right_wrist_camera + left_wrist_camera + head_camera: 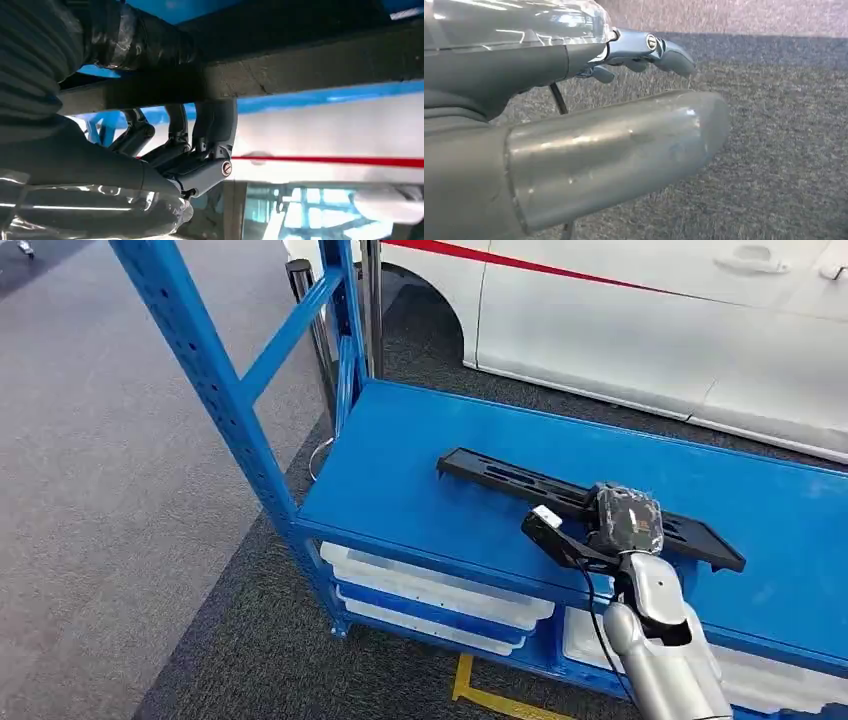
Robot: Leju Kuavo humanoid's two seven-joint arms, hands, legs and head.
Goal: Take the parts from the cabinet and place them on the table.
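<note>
A long black slotted part [500,480] lies slantwise across the blue shelf [400,470] of the cabinet. My right hand [625,520] sits over the part's right portion. In the right wrist view the dark fingers [215,125] wrap round the black bar [310,75], with the taped thumb on the bar's other side, so this hand grips the part. I cannot tell whether the part is lifted off the shelf. My left hand [624,125] hangs over grey carpet, its fingers [649,47] loosely extended and holding nothing.
A slanted blue upright [200,370] and brace frame the shelf's left end. White bins [440,600] sit on the level below. A white car [650,320] stands close behind the cabinet. Yellow floor tape [490,700] runs in front, with grey carpet to the left.
</note>
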